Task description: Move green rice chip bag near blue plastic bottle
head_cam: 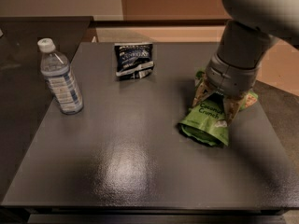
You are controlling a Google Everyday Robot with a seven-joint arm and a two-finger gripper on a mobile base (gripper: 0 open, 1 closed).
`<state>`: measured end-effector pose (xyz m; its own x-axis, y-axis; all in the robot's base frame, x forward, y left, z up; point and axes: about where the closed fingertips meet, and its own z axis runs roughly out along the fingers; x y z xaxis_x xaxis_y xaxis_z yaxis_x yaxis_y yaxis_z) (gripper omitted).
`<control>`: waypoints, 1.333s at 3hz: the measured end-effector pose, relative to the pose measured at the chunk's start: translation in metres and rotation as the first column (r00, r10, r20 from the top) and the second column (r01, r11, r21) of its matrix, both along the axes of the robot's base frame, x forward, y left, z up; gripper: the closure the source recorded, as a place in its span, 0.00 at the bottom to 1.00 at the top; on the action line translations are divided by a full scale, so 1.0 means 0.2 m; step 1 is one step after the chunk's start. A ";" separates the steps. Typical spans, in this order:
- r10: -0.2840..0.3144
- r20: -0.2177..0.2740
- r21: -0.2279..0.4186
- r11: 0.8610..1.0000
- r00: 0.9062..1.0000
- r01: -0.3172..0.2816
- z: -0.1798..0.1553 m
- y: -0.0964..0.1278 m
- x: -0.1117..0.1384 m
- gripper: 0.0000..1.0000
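Note:
The green rice chip bag (209, 123) lies crumpled on the right side of the dark table (131, 171). My gripper (216, 104) hangs from the grey arm straight down onto the bag. It is closing, with one finger on either side of the bag's lettered middle. The bag rests on the table and its upper part is hidden behind the wrist. The blue plastic bottle (60, 79) stands upright near the table's left edge, far to the left of the bag.
A small dark navy-and-white snack bag (134, 60) stands at the back middle of the table. The table's right edge runs close to the green bag. A darker counter (28, 36) lies to the left behind the bottle.

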<state>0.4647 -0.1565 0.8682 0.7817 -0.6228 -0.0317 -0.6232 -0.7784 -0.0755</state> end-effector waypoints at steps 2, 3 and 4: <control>-0.010 0.051 0.120 0.993 0.999 0.003 0.16 0.23 -0.02 1.00; 0.019 0.066 0.183 0.983 0.998 -0.031 0.22 0.41 -0.06 1.00; 0.037 0.094 0.219 0.974 0.995 -0.057 0.24 0.60 -0.10 1.00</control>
